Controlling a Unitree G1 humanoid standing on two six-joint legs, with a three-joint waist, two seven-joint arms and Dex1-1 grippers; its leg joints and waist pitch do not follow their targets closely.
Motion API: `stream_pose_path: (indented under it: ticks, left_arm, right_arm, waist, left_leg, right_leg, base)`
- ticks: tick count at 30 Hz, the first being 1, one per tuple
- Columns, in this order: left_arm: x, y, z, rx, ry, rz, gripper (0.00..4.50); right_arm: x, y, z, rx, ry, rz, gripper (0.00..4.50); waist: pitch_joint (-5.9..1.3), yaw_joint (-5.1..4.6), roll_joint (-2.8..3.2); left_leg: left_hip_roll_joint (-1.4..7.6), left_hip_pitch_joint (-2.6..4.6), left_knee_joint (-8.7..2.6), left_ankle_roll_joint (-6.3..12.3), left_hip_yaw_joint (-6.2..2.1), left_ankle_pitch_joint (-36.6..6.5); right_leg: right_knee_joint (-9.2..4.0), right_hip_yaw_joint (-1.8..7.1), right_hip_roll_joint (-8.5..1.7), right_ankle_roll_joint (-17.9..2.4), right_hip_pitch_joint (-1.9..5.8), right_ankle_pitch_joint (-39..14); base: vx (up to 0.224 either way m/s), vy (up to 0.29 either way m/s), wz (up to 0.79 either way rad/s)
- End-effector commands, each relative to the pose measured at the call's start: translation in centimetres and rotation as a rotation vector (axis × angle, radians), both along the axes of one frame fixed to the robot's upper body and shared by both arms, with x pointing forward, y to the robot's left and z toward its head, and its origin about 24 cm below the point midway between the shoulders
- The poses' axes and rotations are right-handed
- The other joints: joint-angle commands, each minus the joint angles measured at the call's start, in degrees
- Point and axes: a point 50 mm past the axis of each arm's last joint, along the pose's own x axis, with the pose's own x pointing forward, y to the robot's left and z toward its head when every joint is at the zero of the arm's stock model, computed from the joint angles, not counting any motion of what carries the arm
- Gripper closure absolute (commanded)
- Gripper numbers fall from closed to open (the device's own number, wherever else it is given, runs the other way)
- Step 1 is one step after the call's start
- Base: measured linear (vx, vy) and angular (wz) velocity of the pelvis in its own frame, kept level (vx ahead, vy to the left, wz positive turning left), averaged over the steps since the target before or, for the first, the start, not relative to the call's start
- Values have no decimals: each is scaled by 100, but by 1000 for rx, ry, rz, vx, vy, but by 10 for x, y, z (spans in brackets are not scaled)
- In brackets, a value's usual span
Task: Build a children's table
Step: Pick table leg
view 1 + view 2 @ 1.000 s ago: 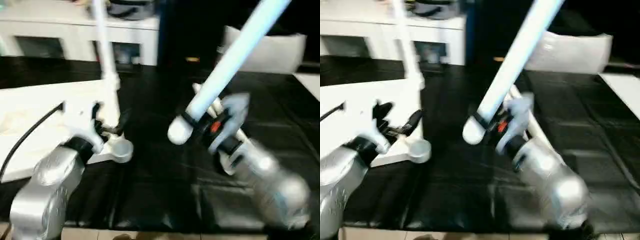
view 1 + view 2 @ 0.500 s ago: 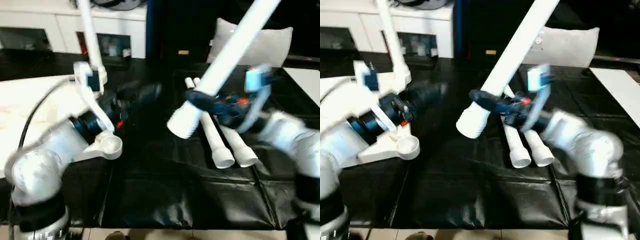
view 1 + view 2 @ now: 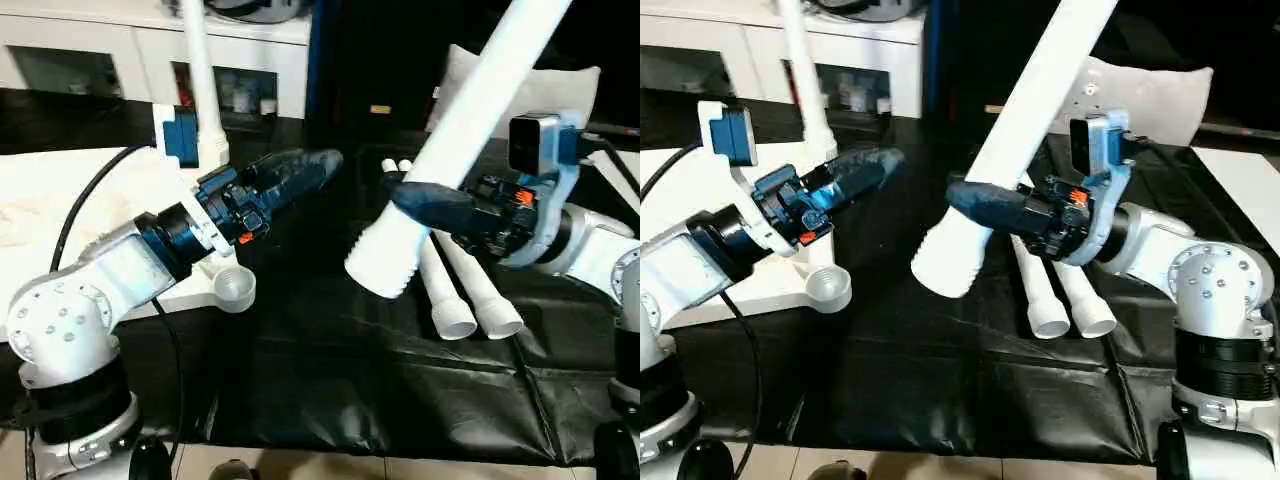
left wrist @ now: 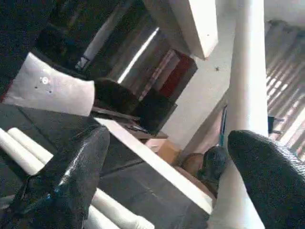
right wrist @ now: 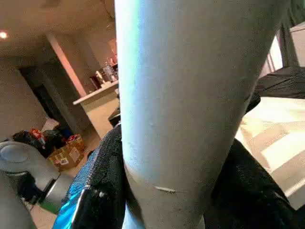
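Smooth white plastic tabletop (image 3: 60, 215) at far left on crinkled black sheeting (image 3: 330, 370), round empty corner socket (image 3: 235, 287) nearest, one slim tapered leg (image 3: 203, 90) already upright. Left gripper (image 3: 300, 172) spread wide, empty, beside that leg. Right gripper (image 3: 985, 205) clamped round thick tapered leg (image 3: 1015, 135), raised aslant above two loose legs (image 3: 1065, 300).

Left claw (image 3: 300, 172) gapes empty, fingers level; right claw (image 3: 985, 205) is clamped, forearm reaching inward.
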Motion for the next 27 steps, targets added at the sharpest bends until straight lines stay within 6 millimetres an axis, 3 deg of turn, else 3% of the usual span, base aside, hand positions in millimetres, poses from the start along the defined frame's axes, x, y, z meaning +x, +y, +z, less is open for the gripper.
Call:
stream_pose_path:
  ticks: [1,7,8,13,14,17,20,24,27]
  left_arm:
    - [0,-3,3,15,-3,-22,0]
    - [11,-5,4,239,-131,189,0]
    - [15,-10,1,303,-152,259,0]
    - [16,-18,1,350,-181,332,0]
    - [22,-20,-2,390,-184,469,0]
    - [24,-22,-4,391,-184,518,0]
    - [26,-36,-5,342,-220,611,0]
    - [23,-48,-4,312,-240,582,0]
    - [23,-48,-4,312,-240,582,0]
  right_arm:
    - [-1,0,1,-28,-25,-2,260]
    - [21,17,-27,-302,-106,-283,260]
    - [26,29,-41,-392,-132,-389,260]
    - [30,43,-52,-421,-135,-480,260]
    - [35,53,-59,-435,-120,-573,261]
    - [36,57,-62,-438,-117,-614,261]
    - [42,74,-69,-448,-134,-793,261]
    - [43,81,-71,-452,-148,-854,261]
    - [43,81,-71,-452,-148,-854,261]
  waist:
    - [-422,15,-27]
    - [-423,-26,-29]
    - [-426,-32,-25]
    - [-459,-64,-3]
    - [-436,-79,-9]
    - [-434,-98,-29]
    - [-427,-114,-28]
    - [-419,-129,-31]
    - [-411,-158,-37]
  left_leg:
    - [119,131,-447,-257,47,-999]
    - [149,137,-476,-421,35,-1087]
    - [152,130,-480,-446,32,-1073]
    - [144,140,-466,-500,36,-994]
    - [141,130,-475,-485,44,-1031]
    - [135,122,-473,-501,48,-1077]
    - [143,120,-487,-543,45,-1157]
    - [137,126,-504,-631,24,-1384]
    - [123,119,-499,-597,27,-1424]
  right_leg:
    - [-461,155,-243,-826,240,-1467]
    - [-488,161,-257,-588,207,-1704]
    - [-484,166,-259,-578,207,-1639]
    - [-407,170,-234,-709,210,-1167]
    - [-414,171,-223,-714,199,-1077]
    - [-426,177,-224,-622,201,-1169]
    - [-465,180,-233,-529,181,-1292]
    - [-448,177,-215,-407,166,-1298]
    - [-444,181,-203,-352,174,-1197]
  base:
    - [0,0,0]
    - [0,0,0]
    - [0,0,0]
    - [0,0,0]
    - [0,0,0]
    - [0,0,0]
    - [0,0,0]
    - [0,0,0]
    - [0,0,0]
